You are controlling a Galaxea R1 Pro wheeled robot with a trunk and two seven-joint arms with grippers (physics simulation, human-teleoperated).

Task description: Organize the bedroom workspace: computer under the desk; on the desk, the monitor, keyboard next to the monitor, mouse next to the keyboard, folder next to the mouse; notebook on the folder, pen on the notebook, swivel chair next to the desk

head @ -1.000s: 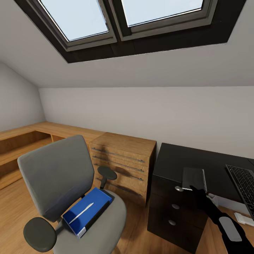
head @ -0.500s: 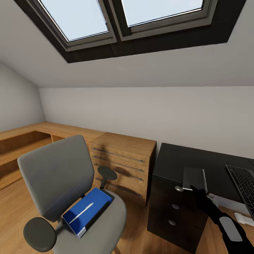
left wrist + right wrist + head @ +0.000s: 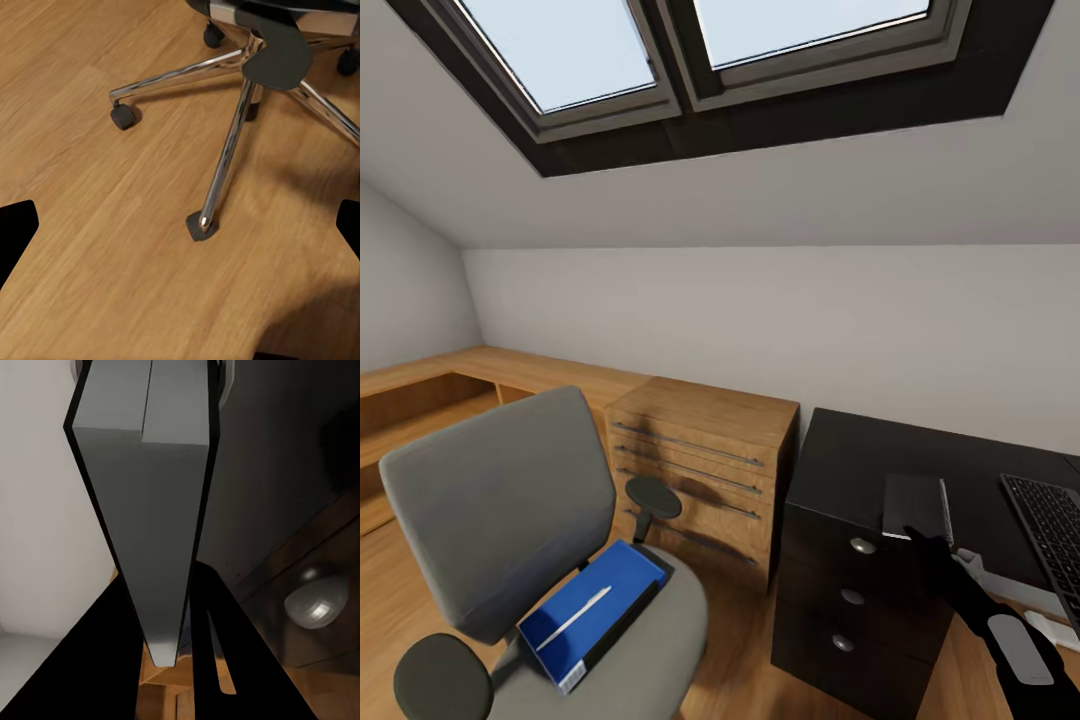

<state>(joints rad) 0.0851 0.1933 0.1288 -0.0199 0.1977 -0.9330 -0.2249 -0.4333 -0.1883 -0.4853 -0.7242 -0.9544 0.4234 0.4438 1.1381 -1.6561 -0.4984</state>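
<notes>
Your right pincer [image 3: 920,535] is clenched on a flat dark grey notebook [image 3: 916,505] held over the tabletop [image 3: 880,460] edge, so next you likely fetch the blue folder [image 3: 592,614] lying on the swivel chair [image 3: 500,510] seat first.

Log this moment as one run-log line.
right gripper: shut on notebook over desk | folder, pen: on swivel chair

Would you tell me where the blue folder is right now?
In the head view, the folder lies on the swivel chair's seat at lower left, with a white pen on top.
</notes>
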